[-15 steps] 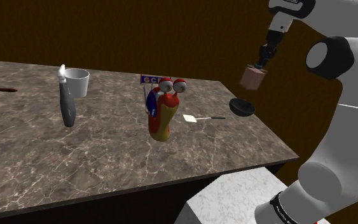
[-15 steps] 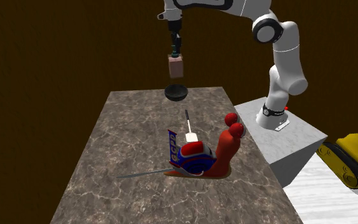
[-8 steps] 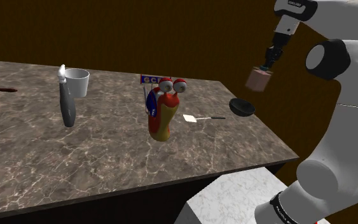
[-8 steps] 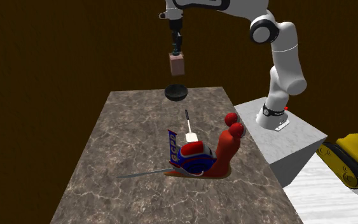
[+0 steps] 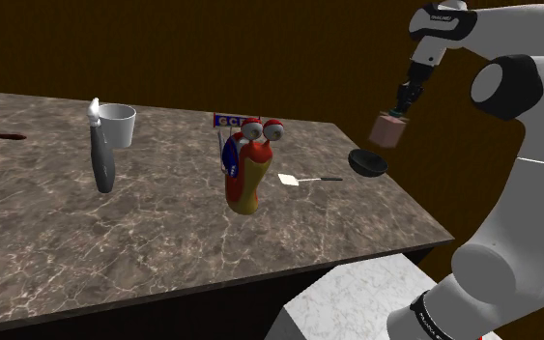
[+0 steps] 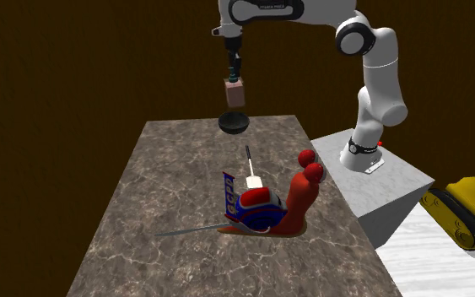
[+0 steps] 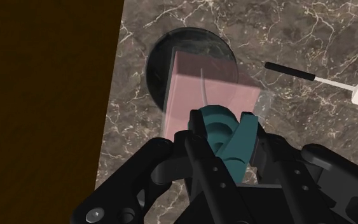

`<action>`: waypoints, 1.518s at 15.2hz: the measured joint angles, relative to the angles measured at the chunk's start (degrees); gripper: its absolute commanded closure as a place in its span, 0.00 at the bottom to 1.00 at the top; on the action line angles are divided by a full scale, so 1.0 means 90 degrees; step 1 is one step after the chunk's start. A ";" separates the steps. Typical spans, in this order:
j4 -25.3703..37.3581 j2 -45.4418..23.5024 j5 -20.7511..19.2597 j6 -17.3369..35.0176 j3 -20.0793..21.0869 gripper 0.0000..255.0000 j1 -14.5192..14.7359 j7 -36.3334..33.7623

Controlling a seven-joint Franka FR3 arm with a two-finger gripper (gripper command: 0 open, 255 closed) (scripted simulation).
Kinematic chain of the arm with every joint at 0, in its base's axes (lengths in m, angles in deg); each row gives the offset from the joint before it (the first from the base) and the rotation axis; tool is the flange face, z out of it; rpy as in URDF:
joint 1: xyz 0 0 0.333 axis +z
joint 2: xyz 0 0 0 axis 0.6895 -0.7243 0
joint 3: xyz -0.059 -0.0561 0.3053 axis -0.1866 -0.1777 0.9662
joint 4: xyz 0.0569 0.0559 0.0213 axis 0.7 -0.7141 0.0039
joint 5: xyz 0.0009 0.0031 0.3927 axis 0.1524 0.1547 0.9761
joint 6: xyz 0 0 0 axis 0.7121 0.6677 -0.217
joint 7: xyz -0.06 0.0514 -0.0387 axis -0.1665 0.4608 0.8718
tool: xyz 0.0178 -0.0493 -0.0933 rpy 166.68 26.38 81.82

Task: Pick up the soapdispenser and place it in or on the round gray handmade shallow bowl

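Soap dispenser (image 5: 387, 130) on its way down: the white arm's black hand (image 5: 404, 102) pinches the pink-bodied bottle by its teal pump and hangs it over the dark shallow bowl (image 5: 367, 163), which stands near the right edge of the marbled tabletop (image 5: 163, 222) in the shoulder view. Compared with a second ago, the bottle is lower and closer to the bowl. Both outside cameras show it sinking after a slight sideways drift, though a clear gap remains between its base and the rim. From the wrist camera the pink body covers much of the bowl's dark disc (image 7: 190, 39). That suggests the carry is done and the lowering is under way. What is left is to bring the bottle down into the bowl and spread the fingers. The bowl is small and close to the tabletop's edge, so a release from this height could tip the bottle out or over the side. Nothing else differs from a second ago: the red snail toy (image 5: 247, 164) stands mid-table, the spatula (image 5: 303, 180) lies between it and the bowl, and the white cup (image 5: 117, 124) and grey bottle (image 5: 101, 155) stand at the shoulder view's left.
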 measured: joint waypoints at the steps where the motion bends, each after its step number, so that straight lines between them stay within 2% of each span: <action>1: -0.0135 0.0030 -0.0010 0.0106 0.0001 1.00 0.0018 -0.0005; 14: -0.1481 0.0171 -0.0053 0.1310 0.0028 1.00 0.0159 -0.0042; 21: -0.1586 0.0174 -0.0052 0.1415 0.0029 1.00 0.0162 -0.0036; 22: -0.1586 0.0174 -0.0052 0.1415 0.0029 0.00 0.0162 -0.0036; 23: -0.1586 0.0175 -0.0052 0.1416 0.0029 0.00 0.0162 -0.0036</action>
